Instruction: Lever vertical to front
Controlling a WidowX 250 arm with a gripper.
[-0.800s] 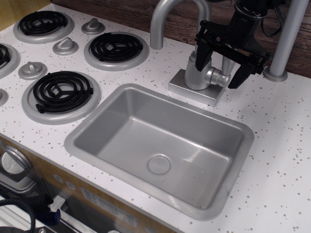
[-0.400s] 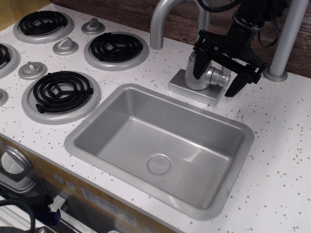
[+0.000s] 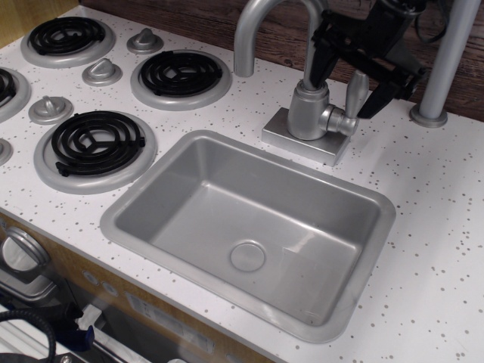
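Upright lever [image 3: 355, 94] — spread fingers [image 3: 318, 62] above

The gripper [image 3: 354, 69] is matte black, with two long angular fingers on a flat crossbar (dark cables loop behind its wrist).

The white speckled countertop [image 3: 423, 249] carries a grey sink basin [image 3: 189, 162] set into its middle. Behind the sink, at its far rim, the faucet base [image 3: 291, 138] sits flat on the counter. To the sink's left lie black coil burners [image 3: 97, 142] in silver rings, with low grey stove knobs [image 3: 51, 108] between them. Beyond the sink's far right corner, a grey post [image 3: 442, 68] stands on a round foot.
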